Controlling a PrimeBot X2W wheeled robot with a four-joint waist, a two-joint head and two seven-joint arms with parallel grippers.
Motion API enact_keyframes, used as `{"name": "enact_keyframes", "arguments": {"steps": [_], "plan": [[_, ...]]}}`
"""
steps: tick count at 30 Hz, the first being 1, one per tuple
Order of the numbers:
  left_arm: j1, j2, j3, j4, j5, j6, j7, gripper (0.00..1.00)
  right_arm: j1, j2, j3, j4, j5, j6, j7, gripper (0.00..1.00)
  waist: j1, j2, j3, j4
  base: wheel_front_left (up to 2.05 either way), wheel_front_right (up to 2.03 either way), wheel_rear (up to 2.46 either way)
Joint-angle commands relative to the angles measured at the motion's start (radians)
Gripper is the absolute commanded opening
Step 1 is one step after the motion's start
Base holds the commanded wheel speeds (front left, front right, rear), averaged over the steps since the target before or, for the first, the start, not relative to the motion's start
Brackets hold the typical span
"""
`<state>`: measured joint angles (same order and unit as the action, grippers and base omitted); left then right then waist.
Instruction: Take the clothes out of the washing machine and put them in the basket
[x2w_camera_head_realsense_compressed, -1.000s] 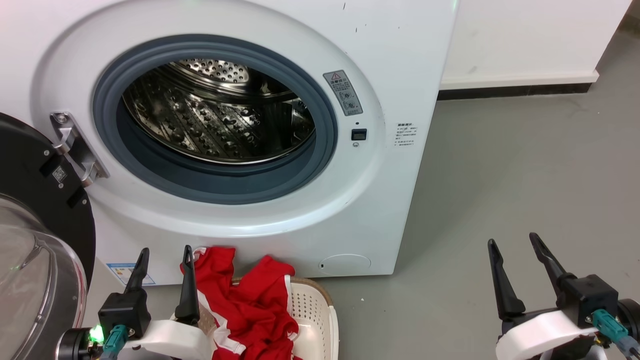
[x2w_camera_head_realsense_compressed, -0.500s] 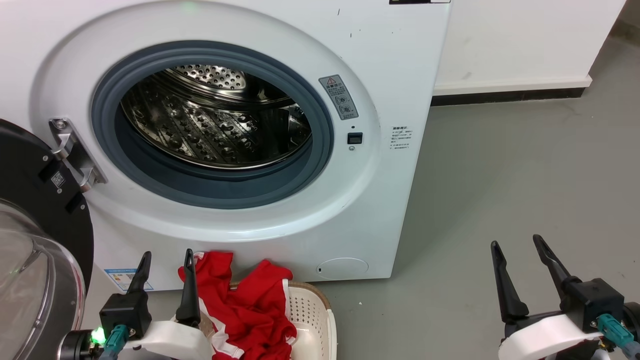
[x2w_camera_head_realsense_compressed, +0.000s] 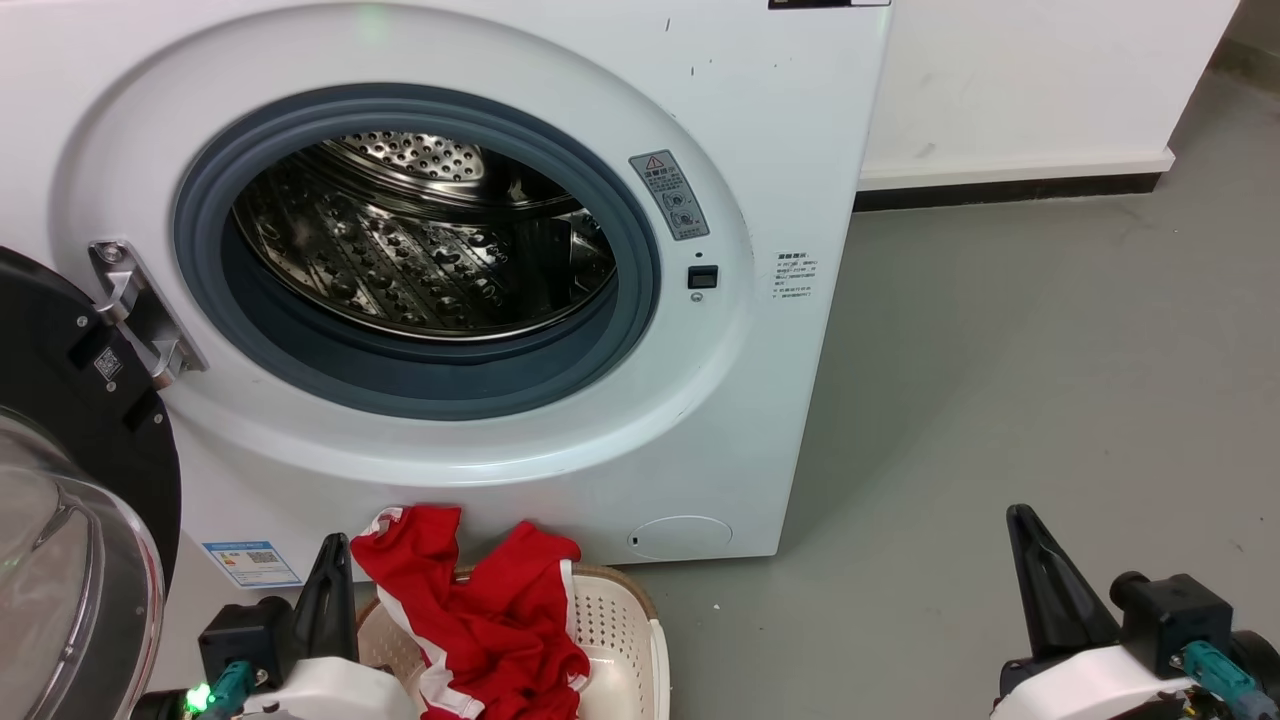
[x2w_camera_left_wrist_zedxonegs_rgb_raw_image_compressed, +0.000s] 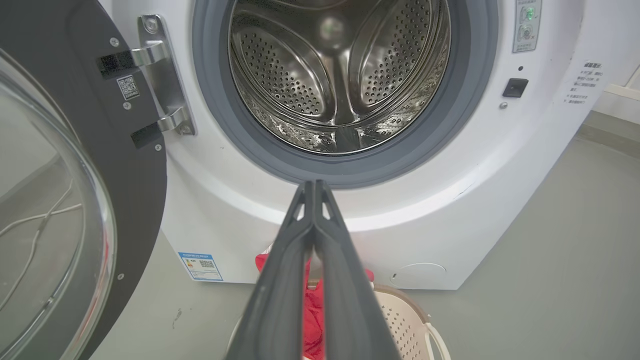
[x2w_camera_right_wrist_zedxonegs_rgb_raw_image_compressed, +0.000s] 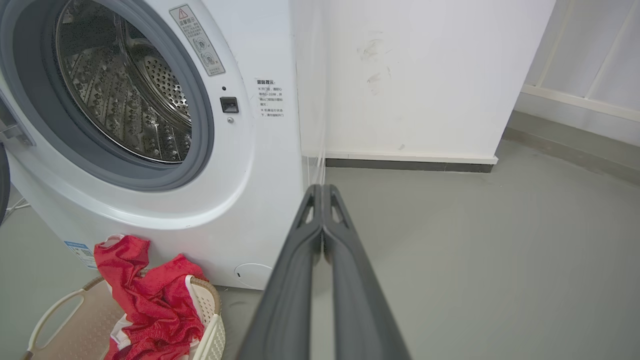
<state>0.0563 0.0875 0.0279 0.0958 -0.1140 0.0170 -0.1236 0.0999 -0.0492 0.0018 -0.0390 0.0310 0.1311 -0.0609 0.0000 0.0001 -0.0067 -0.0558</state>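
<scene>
— What has changed at the left gripper?
— Its two fingers stood apart half a second ago. Now they meet tip to tip and grip nothing. It hangs over the left edge of the basket, just beside the clothes, and seems not to touch them.
— And the right gripper?
— The same: fingers pressed together and empty, over bare floor, well to the right of the washing machine.
— Where do the clothes lie?
— They are heaped in the basket, at the foot of the washing machine below the porthole. One red fold with white trim is draped over the basket's far rim. The drum shows only shiny steel where it can be seen, though its lowest front part is hidden behind the grey seal. The door stands swung open at the left.
— So what does that mean?
— Probably the unloading is done and both arms are settling to rest. At most the hanging fold might want tucking in.
</scene>
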Motion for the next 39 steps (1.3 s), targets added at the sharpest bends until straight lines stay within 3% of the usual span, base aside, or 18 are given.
{"name": "enact_keyframes", "arguments": {"steps": [1,18,39], "plan": [[-0.024,0.004,0.013,-0.003,-0.037,-0.005,0.01,0.0,-0.007,-0.001,0.002,-0.014,0.045,0.0,-0.002,0.0,0.0,-0.0001,0.0,0.001,0.0,0.0,0.0],[-0.051,-0.005,0.023,0.023,-0.368,-0.037,0.057,0.0,-0.06,-0.024,0.001,0.057,0.416,0.0,0.018,0.0,0.0,-0.0001,0.001,0.008,0.0,0.0,0.0],[-0.086,-0.014,0.04,0.058,-0.693,-0.07,0.108,0.0,-0.103,-0.036,-0.008,0.12,0.771,0.0,0.044,0.0,0.0,-0.0001,0.003,0.018,0.0,0.0,0.0]]}}
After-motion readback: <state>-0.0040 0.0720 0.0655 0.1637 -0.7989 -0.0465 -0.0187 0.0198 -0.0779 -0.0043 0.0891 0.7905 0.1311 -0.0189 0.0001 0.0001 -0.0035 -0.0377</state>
